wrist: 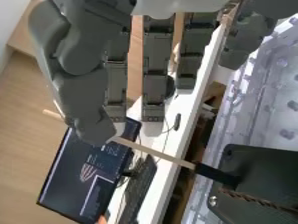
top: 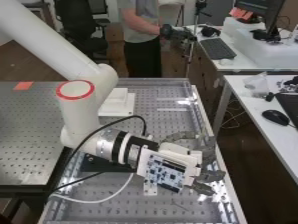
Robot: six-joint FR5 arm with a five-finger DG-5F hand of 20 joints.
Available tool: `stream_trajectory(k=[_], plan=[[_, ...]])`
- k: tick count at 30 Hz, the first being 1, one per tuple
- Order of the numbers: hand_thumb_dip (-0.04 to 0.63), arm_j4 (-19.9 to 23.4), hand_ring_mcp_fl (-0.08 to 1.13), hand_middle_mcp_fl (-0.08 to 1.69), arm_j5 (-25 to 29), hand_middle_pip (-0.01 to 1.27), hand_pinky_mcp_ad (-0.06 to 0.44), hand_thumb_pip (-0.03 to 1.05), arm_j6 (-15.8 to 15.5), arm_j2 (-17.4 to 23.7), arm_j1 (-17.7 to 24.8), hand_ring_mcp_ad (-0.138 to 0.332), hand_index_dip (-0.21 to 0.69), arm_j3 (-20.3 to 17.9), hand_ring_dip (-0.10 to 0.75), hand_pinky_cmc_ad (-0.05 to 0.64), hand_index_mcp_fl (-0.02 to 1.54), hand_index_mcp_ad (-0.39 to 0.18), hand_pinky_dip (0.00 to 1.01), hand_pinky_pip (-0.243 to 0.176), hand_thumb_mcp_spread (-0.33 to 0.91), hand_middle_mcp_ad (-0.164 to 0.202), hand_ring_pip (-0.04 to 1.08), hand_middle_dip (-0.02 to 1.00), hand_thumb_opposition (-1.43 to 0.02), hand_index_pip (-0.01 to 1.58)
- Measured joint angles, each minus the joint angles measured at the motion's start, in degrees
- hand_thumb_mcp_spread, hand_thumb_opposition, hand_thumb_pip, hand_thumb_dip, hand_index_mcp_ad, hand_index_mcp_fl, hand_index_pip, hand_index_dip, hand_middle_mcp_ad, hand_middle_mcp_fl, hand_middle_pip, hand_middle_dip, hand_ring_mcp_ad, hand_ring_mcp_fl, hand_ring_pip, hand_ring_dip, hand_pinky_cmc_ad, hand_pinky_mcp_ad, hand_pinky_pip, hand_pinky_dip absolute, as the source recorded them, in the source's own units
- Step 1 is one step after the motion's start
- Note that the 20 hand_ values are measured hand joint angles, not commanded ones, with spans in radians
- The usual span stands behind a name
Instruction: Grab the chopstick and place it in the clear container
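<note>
In the high view the dark grey hand [top: 207, 175] is above the right side of the bench, fingers pointing toward its right edge. In the wrist view the hand [wrist: 154, 75] has its fingers bent, with the thumb crossing in front of the chopstick [wrist: 149, 150]. The chopstick's pale wooden length runs at a slant below the fingertips, and its dark end reaches a black block [wrist: 263, 172]. Whether the thumb touches it is unclear. Clear plastic [wrist: 266, 90] lies beside the fingers; I cannot tell whether it is the container.
A white stepped block [top: 117, 102] stands toward the bench's far end. Black and white cables loop around the arm's wrist over the perforated bench [top: 126, 210]. To the right, a white desk [top: 249, 107] carries a mouse [top: 275, 117] and other equipment.
</note>
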Motion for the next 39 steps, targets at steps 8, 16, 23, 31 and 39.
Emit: stream_trajectory(k=[8,16,23,31,39], plan=[[0.307,-0.3,0.33,0.89,0.1,0.18,0.262,0.51,1.4,-0.2,0.2,0.058,0.171,0.2,0.471,0.346,0.64,-0.251,0.15,-0.059,0.56,-0.035,0.10,0.72,-0.80,0.72],[0.307,-0.9,0.33,0.99,0.3,0.16,0.262,0.51,1.2,-0.3,0.2,0.058,0.171,0.6,0.471,0.346,0.78,-0.253,0.15,-0.059,0.58,-0.035,0.10,0.72,-0.80,0.67],[0.311,-1.3,0.33,1.03,-0.1,0.16,0.262,0.48,1.3,-0.5,0.5,0.058,0.171,1.2,0.471,0.346,0.82,-0.253,0.15,-0.059,0.58,-0.035,0.10,0.72,-0.82,0.62],[0.307,-1.6,0.33,1.05,0.1,0.16,0.262,0.48,1.4,-0.7,0.7,0.058,0.171,1.6,0.469,0.346,0.83,-0.253,0.15,-0.059,0.58,-0.035,0.10,0.72,-0.82,0.61],[0.307,-1.8,0.34,1.07,0.2,0.15,0.262,0.47,0.8,-0.9,0.5,0.054,0.173,1.8,0.469,0.346,0.86,-0.262,0.15,-0.059,0.58,-0.037,0.10,0.72,-0.82,0.60]])
